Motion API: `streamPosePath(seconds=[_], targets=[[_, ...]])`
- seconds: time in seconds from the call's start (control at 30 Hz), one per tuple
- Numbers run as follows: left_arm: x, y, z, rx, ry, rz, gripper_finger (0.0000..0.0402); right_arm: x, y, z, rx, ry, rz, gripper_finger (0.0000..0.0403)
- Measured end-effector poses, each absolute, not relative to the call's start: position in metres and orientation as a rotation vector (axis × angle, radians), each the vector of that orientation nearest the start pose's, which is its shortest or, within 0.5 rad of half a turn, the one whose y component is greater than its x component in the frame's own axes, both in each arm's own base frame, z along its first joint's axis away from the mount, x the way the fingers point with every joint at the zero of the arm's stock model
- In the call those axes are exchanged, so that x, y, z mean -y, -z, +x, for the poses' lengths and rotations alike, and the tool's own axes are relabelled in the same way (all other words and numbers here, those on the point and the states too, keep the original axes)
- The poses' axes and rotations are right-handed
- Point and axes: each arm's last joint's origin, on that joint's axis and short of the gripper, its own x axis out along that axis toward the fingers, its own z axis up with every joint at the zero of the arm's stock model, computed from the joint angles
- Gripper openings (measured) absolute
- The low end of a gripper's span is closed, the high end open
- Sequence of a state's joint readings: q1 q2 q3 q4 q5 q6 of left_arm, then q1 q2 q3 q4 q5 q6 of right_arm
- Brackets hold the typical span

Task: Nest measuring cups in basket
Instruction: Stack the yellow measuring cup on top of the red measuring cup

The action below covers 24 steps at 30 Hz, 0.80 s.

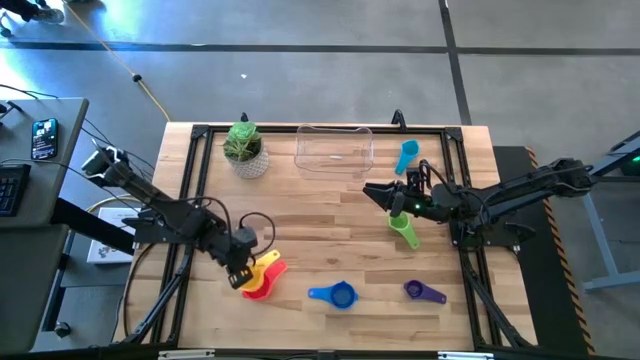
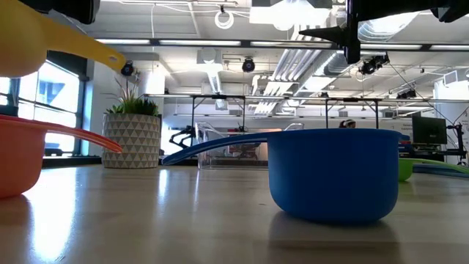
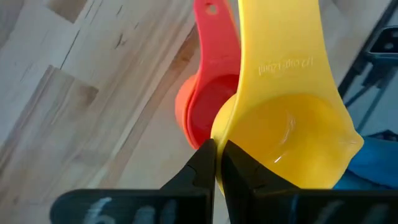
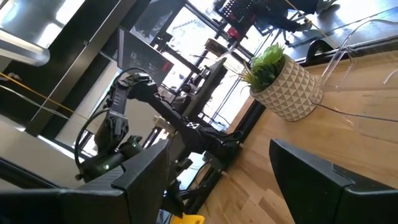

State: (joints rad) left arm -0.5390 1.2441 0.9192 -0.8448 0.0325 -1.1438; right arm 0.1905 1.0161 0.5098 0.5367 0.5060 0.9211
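My left gripper (image 1: 243,264) is near the table's near-left part, shut on the yellow measuring cup (image 3: 292,137), which hangs above the red cup (image 3: 208,106). The red cup sits on the table. The blue cup (image 1: 338,294) and purple cup (image 1: 422,291) rest near the near edge. The green cup (image 1: 403,232) lies right of centre and the light blue cup (image 1: 406,155) beside the clear basket (image 1: 334,148) at the far edge. My right gripper (image 1: 378,192) is open and holds nothing, hovering between the basket and the green cup. My left gripper pinches the yellow cup's bowl wall (image 3: 224,134) at the rim opposite its handle, one finger (image 3: 239,171) inside the bowl and one outside. The cup is lifted clear, above the red cup (image 2: 15,158), with its handle (image 3: 280,43) pointing away from the fingers.
A whitish pot with a green plant (image 1: 245,150) stands left of the basket at the far edge. Black frame rails (image 1: 190,200) run along the table's sides. Bare wood (image 1: 320,225) lies at the table's middle, between the two grippers.
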Motion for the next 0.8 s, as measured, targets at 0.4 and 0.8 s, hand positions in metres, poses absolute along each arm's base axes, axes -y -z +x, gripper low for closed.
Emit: streamPosePath(seconds=[0.4, 0.8], targets=[[0.132, -0.216, 0.209, -1.307, -0.258, -0.668, 0.0006, -0.027, -0.263, 0.216, 0.167, 0.283, 0.94, 0.0266], [0.134, -0.209, 0.212, -1.339, -0.271, -0.655, 0.0014, -0.028, -0.263, 0.216, 0.156, 0.282, 0.938, 0.0266]])
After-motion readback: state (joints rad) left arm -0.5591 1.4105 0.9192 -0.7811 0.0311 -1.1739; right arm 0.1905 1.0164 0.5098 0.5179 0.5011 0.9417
